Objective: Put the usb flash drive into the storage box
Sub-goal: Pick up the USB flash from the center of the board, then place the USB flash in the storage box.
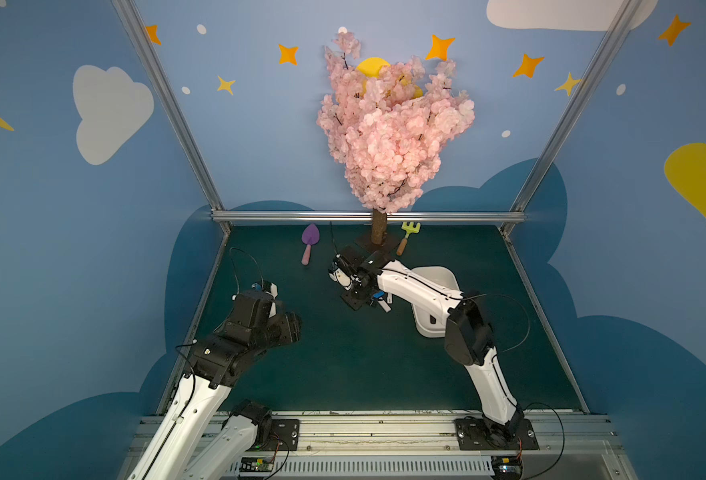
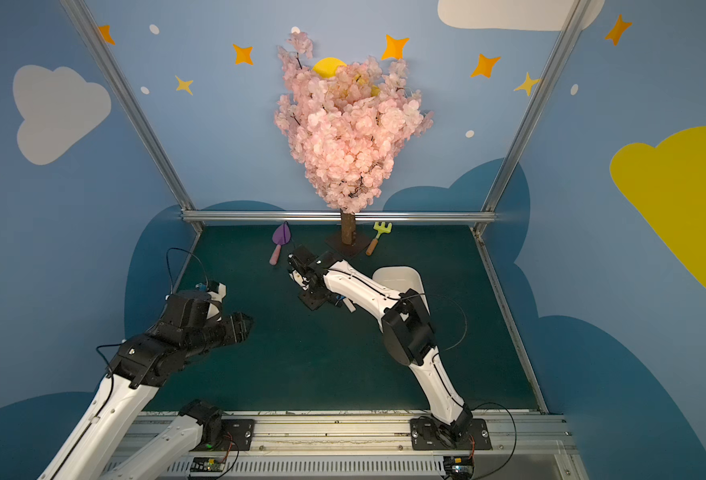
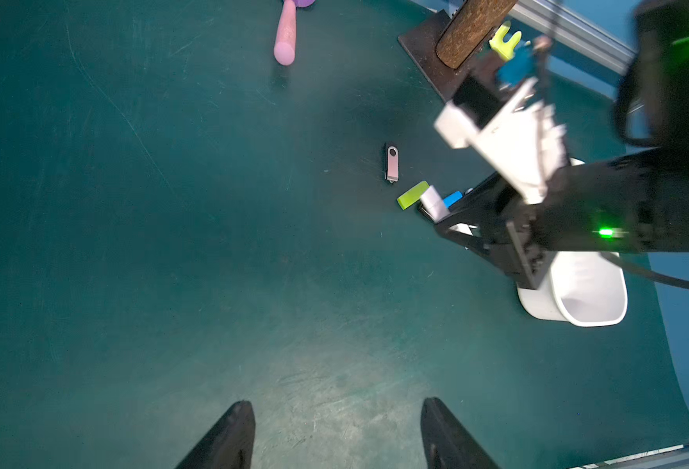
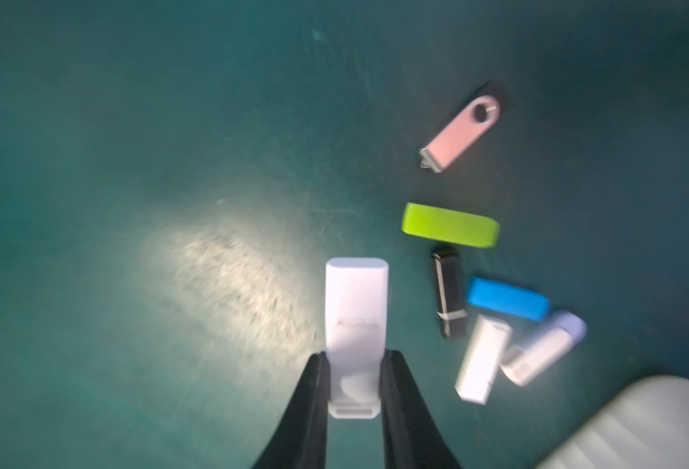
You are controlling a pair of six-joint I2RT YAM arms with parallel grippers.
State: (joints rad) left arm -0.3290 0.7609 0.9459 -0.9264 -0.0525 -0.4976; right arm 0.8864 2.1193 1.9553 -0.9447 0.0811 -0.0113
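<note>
Nothing readable from my end. The white flash drive (image 4: 356, 308) up close looks plain, the other drives (image 4: 450, 224) are too blurry to tell, and same goes for the storage box (image 4: 639, 426).

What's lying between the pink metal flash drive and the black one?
The lime-green flash drive lies crosswise between the pink metal flash drive and the black flash drive, shown clearest in the right wrist view.
</note>
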